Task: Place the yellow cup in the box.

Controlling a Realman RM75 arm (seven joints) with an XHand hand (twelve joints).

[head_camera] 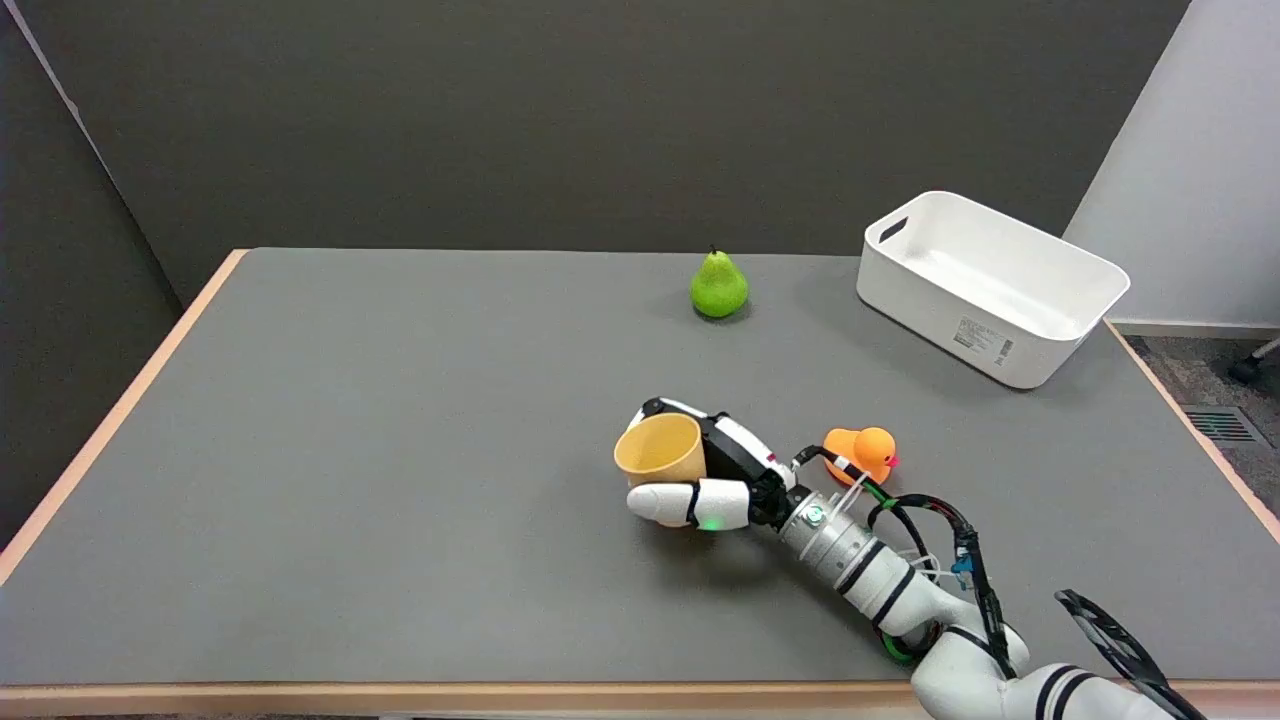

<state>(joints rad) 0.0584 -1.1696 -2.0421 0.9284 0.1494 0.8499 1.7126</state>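
Right hand (715, 470) wraps its fingers around the yellow cup (661, 449), apparently just above the table. The white box (1030, 345) lies well apart, far-right.

1 yellow cup (660, 448), 1 box (990, 285), 1 pear (718, 285), 1 duck (862, 452).

A green pear (718, 286) stands upright toward the grey table's (400, 450) far edge — an orange toy duck (862, 452) sits nearer.
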